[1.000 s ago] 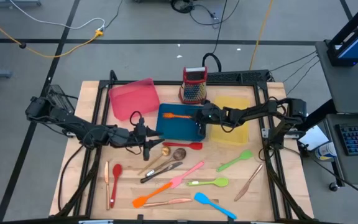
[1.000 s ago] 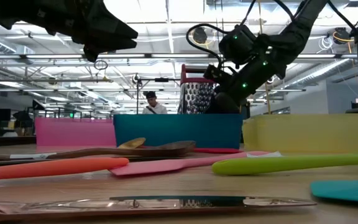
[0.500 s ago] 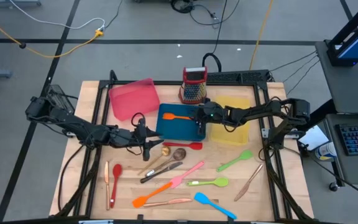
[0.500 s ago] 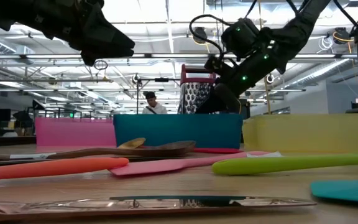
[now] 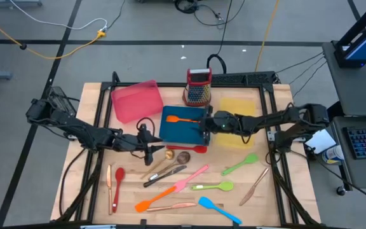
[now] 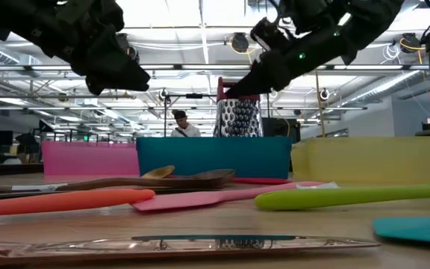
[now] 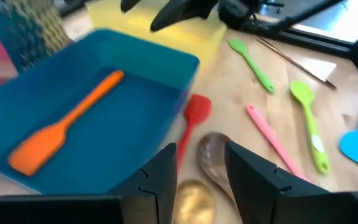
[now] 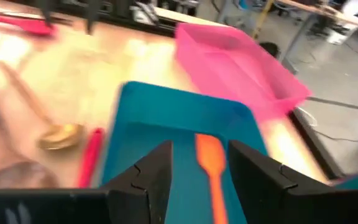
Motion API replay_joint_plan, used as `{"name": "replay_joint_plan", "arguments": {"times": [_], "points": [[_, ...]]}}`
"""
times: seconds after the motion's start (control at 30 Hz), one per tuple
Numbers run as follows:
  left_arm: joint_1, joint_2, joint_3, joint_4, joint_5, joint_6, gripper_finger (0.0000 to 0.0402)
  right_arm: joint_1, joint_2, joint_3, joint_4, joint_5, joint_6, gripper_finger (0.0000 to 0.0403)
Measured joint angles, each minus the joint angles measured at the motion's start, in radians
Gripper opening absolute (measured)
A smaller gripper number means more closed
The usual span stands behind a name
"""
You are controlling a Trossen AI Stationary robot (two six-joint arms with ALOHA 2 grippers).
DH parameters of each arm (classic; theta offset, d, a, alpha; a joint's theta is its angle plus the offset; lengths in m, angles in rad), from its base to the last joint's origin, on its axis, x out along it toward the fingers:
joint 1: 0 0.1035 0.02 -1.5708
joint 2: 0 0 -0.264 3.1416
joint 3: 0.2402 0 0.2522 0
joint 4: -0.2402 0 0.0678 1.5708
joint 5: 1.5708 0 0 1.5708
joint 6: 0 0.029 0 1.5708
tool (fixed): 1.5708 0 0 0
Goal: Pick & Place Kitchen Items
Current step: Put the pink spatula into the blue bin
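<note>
The left gripper (image 5: 150, 147) hangs just beside the blue tray's (image 5: 170, 133) near-left corner, fingers parted and empty, above the red spatula (image 5: 192, 149) and the gold spoon (image 5: 169, 154). Judged from that, the step in hand is picking 1 of these. To do it well, the gripper should come straight down over the slim handle, not the broad head, with the fingers straddling it crosswise, and close only once both tips are low against the wood.

The pink tray (image 5: 136, 100) stands empty at the back. In the blue tray lies 1 orange spatula (image 5: 181, 118), flat-bladed, matte silicone. The right gripper (image 5: 207, 121), released and empty, hovers over that tray's right edge beside the yellow tray (image 5: 237, 121).

Still loose on the pale wooden table (image 5: 94, 191): soft, rounded silicone pieces such as the long orange spatula (image 5: 157, 198), the pink spatula (image 5: 191, 177), a green spoon (image 5: 213, 186), plus thin, shiny metal cutlery that will be slippery and lie very flat.
</note>
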Motion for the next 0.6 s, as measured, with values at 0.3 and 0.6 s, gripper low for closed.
{"name": "replay_joint_plan", "arguments": {"times": [0.3, 0.6], "points": [[-0.069, 0.000, 0.000, -0.001, 0.019, -0.073, 0.0140, 0.132, -0.002, 0.000, 0.003, -0.157, 0.006, 0.0145], [-0.164, 0.000, 0.000, 0.030, -0.067, -0.160, 0.0140, 0.211, -0.001, 0.000, -0.130, -0.365, 0.111, 0.0142]]}}
